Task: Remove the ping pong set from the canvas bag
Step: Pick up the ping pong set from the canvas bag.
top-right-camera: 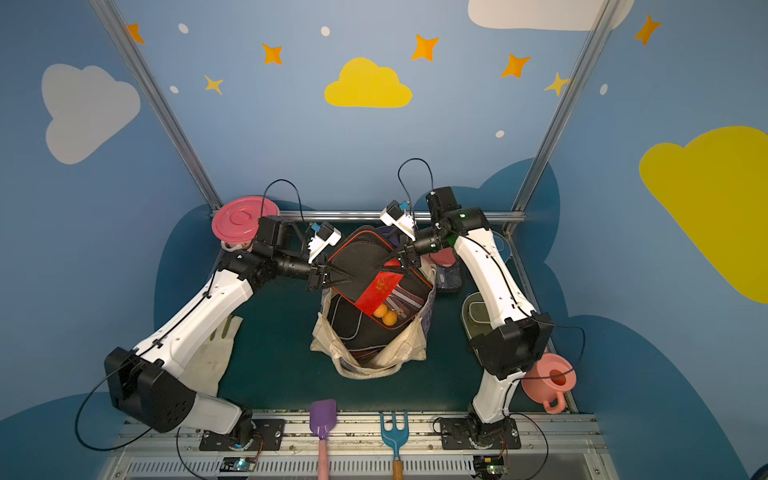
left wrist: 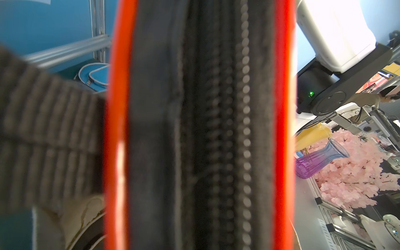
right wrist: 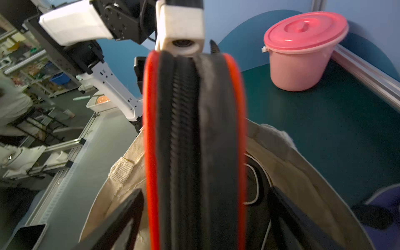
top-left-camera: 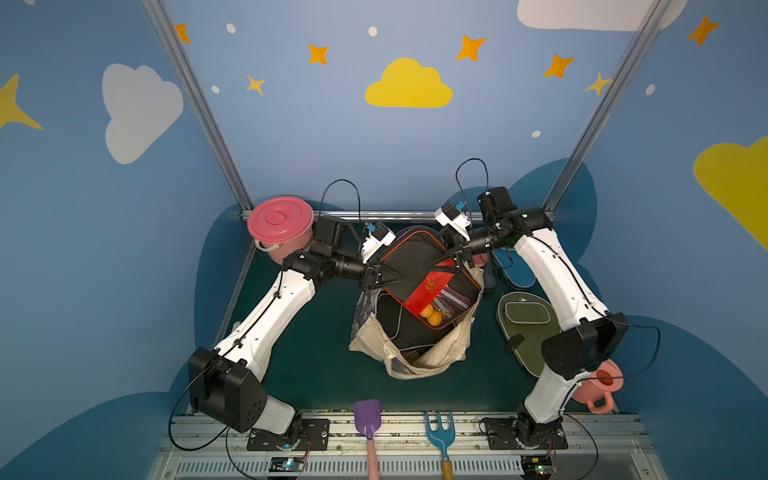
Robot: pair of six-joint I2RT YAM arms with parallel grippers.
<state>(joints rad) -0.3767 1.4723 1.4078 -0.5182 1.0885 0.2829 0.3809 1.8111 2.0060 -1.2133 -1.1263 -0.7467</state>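
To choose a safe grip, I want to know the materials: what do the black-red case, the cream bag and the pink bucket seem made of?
The black-red case: probably woven synthetic fabric, matte, with glossy red piping and a zipper. The cream bag: likely cotton canvas, floppy, with frayed edges. The pink bucket: smooth, slightly shiny moulded plastic.

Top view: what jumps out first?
A black zip case with red trim and orange balls is held up in the middle, over the floppy cream canvas bag. A pink lidded plastic bucket stands in the far left corner, and a yellow cloud is painted on the back wall.
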